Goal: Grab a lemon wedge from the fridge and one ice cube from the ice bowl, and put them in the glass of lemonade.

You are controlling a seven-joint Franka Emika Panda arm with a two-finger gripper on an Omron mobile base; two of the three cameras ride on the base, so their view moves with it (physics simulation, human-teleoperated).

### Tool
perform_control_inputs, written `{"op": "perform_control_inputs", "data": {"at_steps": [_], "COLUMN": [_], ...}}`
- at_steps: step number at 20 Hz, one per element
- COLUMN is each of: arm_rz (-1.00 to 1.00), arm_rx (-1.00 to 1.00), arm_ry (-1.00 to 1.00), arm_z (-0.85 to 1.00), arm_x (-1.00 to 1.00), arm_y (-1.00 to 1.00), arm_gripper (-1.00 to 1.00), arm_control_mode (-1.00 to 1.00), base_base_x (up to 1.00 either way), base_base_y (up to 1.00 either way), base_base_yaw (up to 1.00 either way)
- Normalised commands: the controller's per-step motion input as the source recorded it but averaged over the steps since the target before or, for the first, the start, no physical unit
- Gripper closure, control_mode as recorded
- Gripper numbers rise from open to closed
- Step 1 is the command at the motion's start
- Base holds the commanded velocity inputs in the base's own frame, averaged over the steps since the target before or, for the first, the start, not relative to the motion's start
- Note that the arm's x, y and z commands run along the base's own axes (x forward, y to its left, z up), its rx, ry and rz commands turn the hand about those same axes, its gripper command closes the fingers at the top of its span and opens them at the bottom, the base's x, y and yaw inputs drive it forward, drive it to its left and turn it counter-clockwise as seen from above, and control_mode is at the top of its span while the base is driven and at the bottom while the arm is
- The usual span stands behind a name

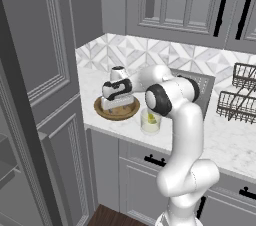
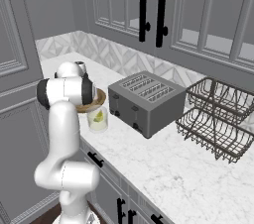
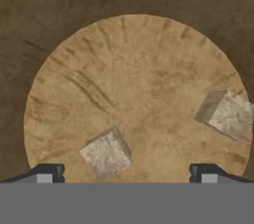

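Brown wood-grained ice bowl (image 3: 134,69), pale grey mottled ice cubes (image 3: 105,153), pale yellow lemonade (image 1: 150,121).

You see white marble counter (image 2: 163,163) carrying wooden ice bowl (image 1: 131,112), glass of lemonade (image 2: 97,119) just beside it, grey toaster (image 2: 146,101), wire rack (image 2: 217,121).

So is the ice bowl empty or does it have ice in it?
Not empty: the hand view shows two ice cubes on the ice bowl's floor.
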Motion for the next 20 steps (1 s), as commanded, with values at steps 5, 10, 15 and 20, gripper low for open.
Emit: {"op": "perform_control_inputs", "data": {"at_steps": [5,10,15,20], "arm_rz": [0.00,0.00,0.00,0.00], "arm_rx": [-0.01,-0.01,0.00,0.00], "arm_ry": [-0.01,-0.02,-0.02,-0.02], "arm_z": [-0.18,-0.16,-0.09,-0.02], "arm_x": [0.00,0.00,0.00,0.00], "arm_y": [0.00,0.00,0.00,0.00], "arm_gripper": [-1.00,-1.00,-1.00,-1.00], "arm_control_mode": [-1.00,-1.00,-1.00,-1.00], "base_base_x": [0.00,0.00,0.00,0.00], "base_base_y": [0.00,0.00,0.00,0.00], "base_base_yaw": [0.00,0.00,0.00,0.00]}}
